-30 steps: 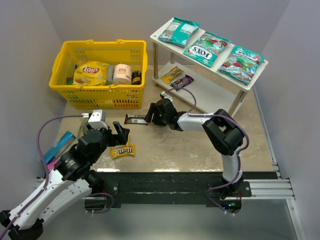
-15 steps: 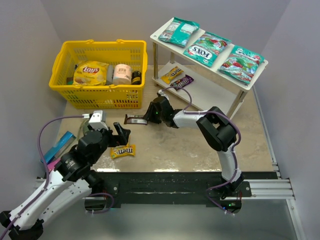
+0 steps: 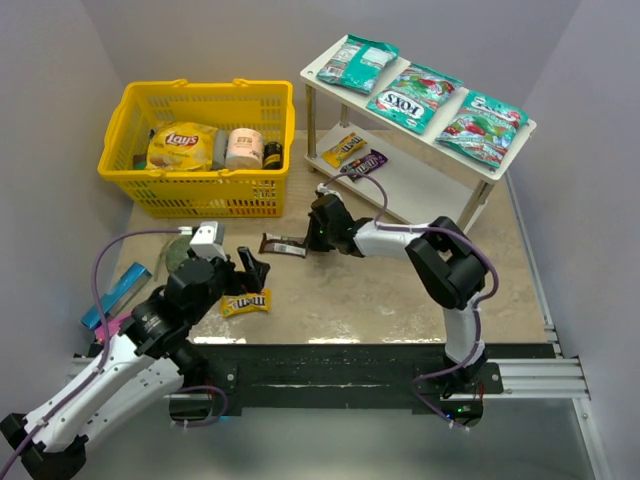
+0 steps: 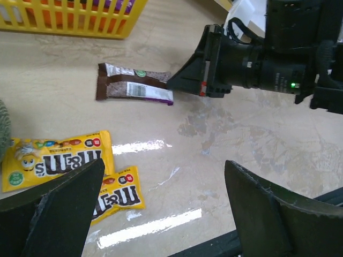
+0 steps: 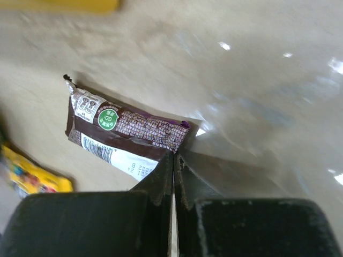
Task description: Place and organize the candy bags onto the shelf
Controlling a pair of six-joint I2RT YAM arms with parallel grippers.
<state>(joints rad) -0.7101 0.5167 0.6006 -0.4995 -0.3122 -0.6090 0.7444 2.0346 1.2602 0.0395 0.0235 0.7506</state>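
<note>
A brown candy packet (image 3: 283, 245) (image 5: 126, 136) (image 4: 134, 88) lies face down on the table in front of the basket. My right gripper (image 3: 306, 243) (image 5: 174, 154) is shut, its tips pinching the packet's right end. Two yellow M&M's packets (image 4: 53, 160) (image 4: 115, 194) lie by my left gripper (image 3: 252, 272) (image 4: 163, 167), which hangs open well above the table with nothing between its fingers. On the white shelf (image 3: 425, 190), three teal candy bags (image 3: 357, 62) (image 3: 413, 97) (image 3: 481, 125) lie on the top board. A yellow packet (image 3: 343, 148) and a purple one (image 3: 364, 162) lie on the lower board.
The yellow basket (image 3: 200, 197) stands at the back left, holding a Lay's bag (image 3: 183, 146) and jars. A flat blue packet (image 3: 117, 293) lies at the table's left edge beside my left arm. Walls close in on three sides.
My right gripper has closed on the brown packet's end, and the packet has shifted slightly right with it. The left arm has edged right, still open.
</note>
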